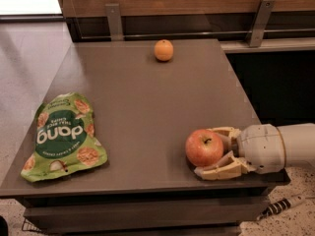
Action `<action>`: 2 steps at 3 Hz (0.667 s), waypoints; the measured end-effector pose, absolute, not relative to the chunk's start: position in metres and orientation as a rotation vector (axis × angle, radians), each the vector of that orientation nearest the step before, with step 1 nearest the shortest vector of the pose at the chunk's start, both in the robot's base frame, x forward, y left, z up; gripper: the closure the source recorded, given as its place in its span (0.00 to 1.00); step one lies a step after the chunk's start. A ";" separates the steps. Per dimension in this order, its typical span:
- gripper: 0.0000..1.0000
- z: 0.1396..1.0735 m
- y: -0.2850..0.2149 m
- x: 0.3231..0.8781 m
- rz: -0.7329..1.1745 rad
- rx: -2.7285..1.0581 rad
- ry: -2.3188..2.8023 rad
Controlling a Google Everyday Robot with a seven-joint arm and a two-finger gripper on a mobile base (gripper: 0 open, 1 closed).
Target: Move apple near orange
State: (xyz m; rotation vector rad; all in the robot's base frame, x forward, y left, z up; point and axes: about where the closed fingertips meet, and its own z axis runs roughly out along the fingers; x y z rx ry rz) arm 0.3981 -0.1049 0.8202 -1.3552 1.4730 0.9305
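My arm (295, 146) reaches in level from the right. My gripper (205, 151) lies low at the front right corner of the table (147, 132), fingers (219, 170) pressing both sides of the apple (203, 146).

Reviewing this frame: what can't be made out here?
- The arm behind the gripper, at the table's near right corner: cut off by the camera view's right edge.
- The apple's side toward the gripper's palm: hidden by the apple itself.
- The small print on the green snack bag: too small to read.
- The orange's back: faces away.
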 end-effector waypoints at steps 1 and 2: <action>1.00 0.821 -0.105 0.399 0.930 -1.357 1.471; 1.00 0.835 -0.133 0.463 0.958 -1.287 1.546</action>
